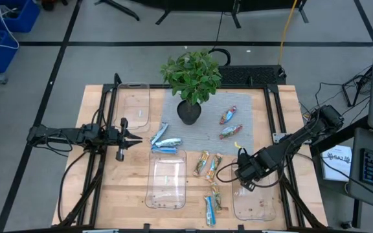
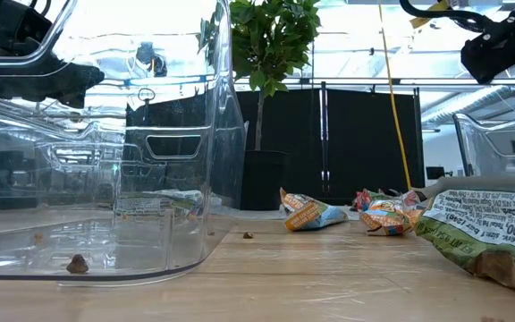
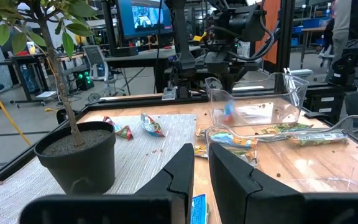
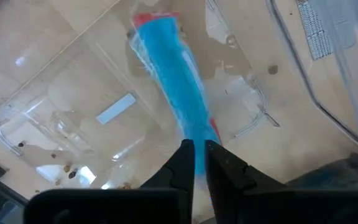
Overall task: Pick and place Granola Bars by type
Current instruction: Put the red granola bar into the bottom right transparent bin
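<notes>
Gripping a red-blue bar point(image 4: 176, 93) by one end, the right gripper point(image 4: 199, 163) hangs above the clear tray point(image 1: 256, 204) at the near right of the table, fingers pinched narrow on the glossy foil wrapper. The bar dangles from the fingertips over the tray's rounded transparent wall.

The left gripper point(image 1: 129, 139) waits at the left side of the table, near the blue-white bars point(image 1: 165, 142); its dark fingers point(image 3: 179, 177) stand almost together, a thin gap between them, holding nothing.

Two more red-blue bars point(image 1: 229, 123) lie on the grey woven mat point(image 1: 245, 107), beside the potted plant point(image 1: 191, 81) in its dark round pot. Green-yellow-orange bars point(image 1: 207, 164) lie on the wooden tabletop point(image 1: 96, 194) between the middle tray point(image 1: 166, 181) and the right gripper. Further bars point(image 1: 212, 202) lie near the front edge. A third clear tray point(image 1: 132, 103) sits at the far left.
</notes>
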